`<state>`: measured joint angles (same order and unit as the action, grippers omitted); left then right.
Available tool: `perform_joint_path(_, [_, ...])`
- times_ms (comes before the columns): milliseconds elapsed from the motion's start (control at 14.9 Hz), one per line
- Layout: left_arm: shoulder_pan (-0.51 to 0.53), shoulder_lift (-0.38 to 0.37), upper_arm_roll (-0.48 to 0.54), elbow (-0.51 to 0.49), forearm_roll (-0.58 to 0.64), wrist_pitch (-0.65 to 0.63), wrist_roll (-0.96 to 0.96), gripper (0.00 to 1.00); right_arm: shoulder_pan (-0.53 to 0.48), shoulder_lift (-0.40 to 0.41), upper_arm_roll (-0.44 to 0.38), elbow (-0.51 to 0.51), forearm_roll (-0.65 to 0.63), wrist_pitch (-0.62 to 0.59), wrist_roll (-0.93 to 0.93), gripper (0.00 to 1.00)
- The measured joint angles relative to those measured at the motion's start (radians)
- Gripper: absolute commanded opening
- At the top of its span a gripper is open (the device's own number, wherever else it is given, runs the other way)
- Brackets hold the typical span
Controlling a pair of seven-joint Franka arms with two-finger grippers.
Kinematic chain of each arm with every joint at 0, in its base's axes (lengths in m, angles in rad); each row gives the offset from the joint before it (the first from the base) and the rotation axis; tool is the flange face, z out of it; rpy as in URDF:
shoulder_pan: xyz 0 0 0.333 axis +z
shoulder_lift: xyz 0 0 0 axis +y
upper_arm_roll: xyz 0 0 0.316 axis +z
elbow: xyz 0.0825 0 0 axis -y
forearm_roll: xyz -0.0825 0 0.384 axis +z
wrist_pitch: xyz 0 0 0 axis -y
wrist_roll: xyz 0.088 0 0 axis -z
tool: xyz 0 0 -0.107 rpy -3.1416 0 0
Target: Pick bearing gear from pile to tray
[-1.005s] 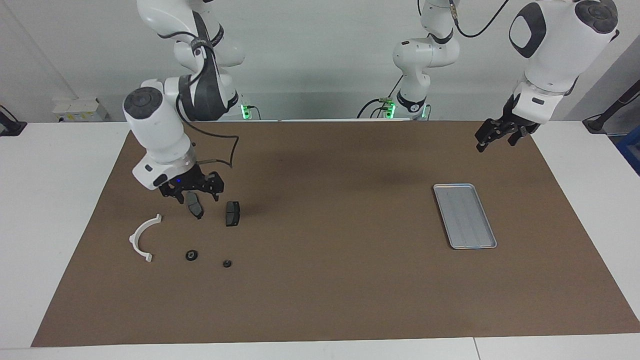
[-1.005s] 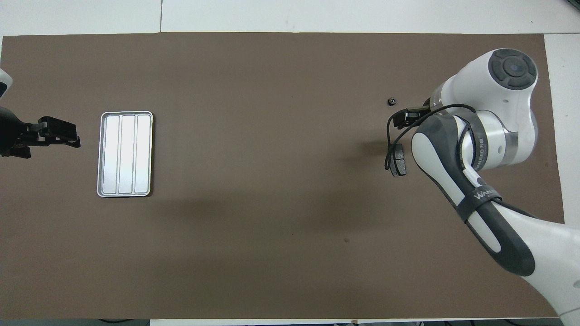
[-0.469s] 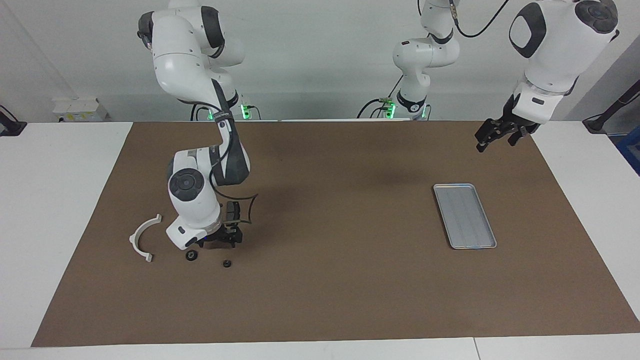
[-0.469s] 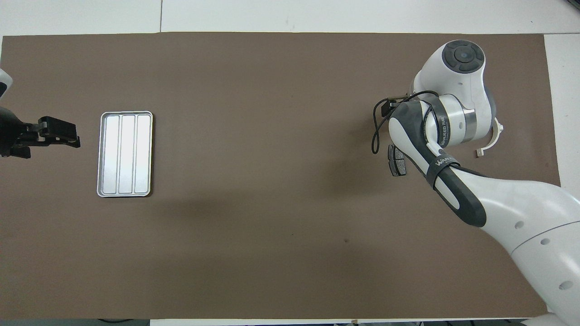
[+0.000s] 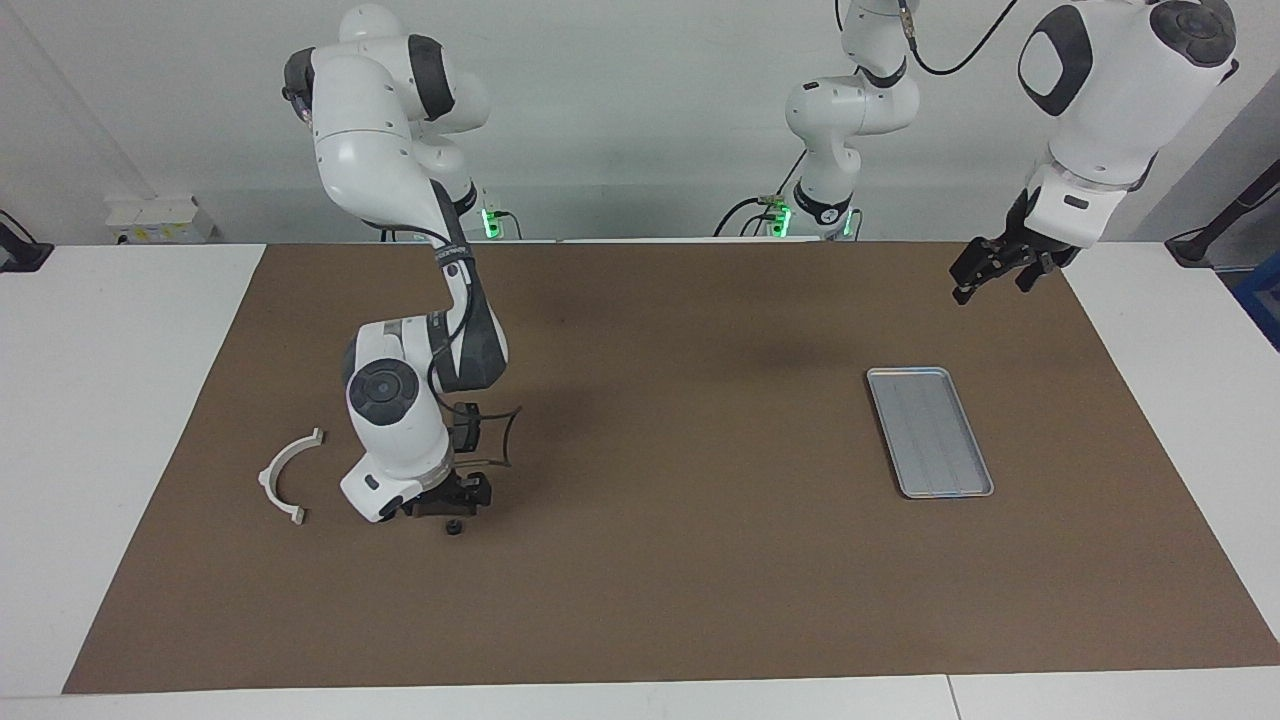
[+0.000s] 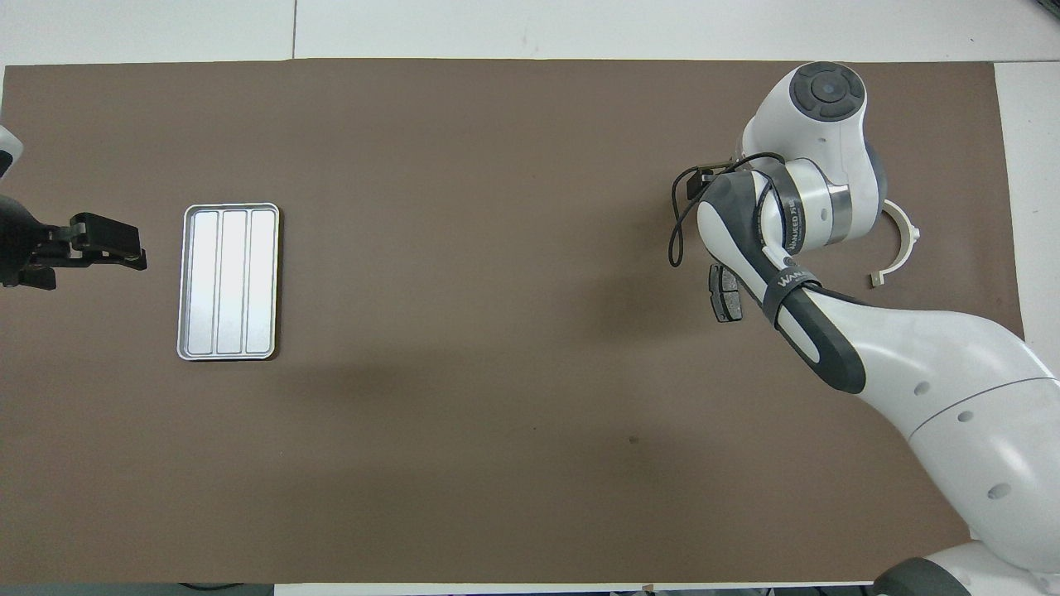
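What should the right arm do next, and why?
Probably ease the right claw straight down onto the small black round piece just below it, then close. The claw looks open and empty, hanging low over the pile; the tray holds nothing yet. The left claw waits near the tray.

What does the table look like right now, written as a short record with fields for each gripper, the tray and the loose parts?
right gripper: open, low over the small parts, by a black round piece
left gripper: open, waiting in the air at its own end of the mat
tray: empty, flat on the brown mat
white arc: on the mat, toward the right arm's end
brake pad: one visible beside the right arm
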<state>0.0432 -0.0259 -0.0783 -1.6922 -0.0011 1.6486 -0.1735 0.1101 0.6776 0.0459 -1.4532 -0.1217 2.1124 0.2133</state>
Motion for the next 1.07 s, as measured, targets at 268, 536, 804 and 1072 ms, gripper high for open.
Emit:
perform_joint_path(268, [0.0,0.0,0.0,0.0,0.0,0.0,0.0,1.0,0.007,0.022,0.0,0.02,-0.004,0.004,0.027,1.0])
perform_joint_path(536, [0.0,0.0,0.0,0.0,0.0,0.0,0.0,1.0,0.007,0.029,0.0,0.027,-0.016,0.018,0.032,0.84])
perform_joint_path(804, [0.0,0.0,0.0,0.0,0.0,0.0,0.0,1.0,0.007,0.029,0.001,0.034,-0.015,0.023,0.056,0.57])
perform_joint_path(1072, [0.0,0.0,0.0,0.0,0.0,0.0,0.0,1.0,0.008,0.029,0.002,0.038,-0.015,0.031,0.078,0.43])
